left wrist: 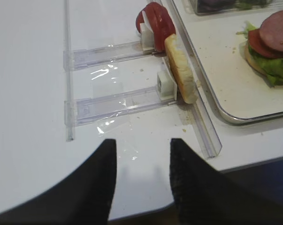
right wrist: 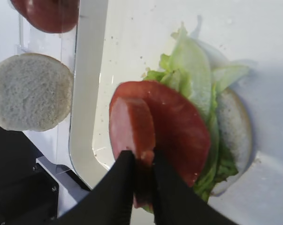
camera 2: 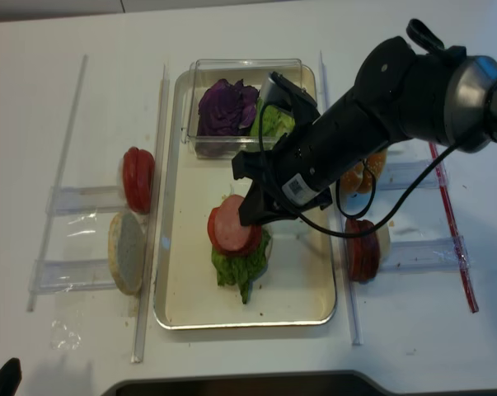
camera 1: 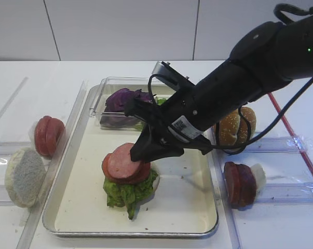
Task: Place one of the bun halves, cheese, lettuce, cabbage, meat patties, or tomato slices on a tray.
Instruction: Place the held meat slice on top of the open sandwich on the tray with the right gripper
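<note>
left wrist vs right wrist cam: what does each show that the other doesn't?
Left wrist only: the open left gripper over bare table, and the clear rack rails.
Right wrist only: the right gripper with its fingers either side of the meat patty, seen close.
Both: the tray, the stack with its tomato slice and lettuce, the bun half outside the tray.

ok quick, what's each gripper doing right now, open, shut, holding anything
Left gripper: open, empty, over bare white table.
Right gripper: fingers opening to release the round pink meat patty atop the glossy red tomato slice.
</note>
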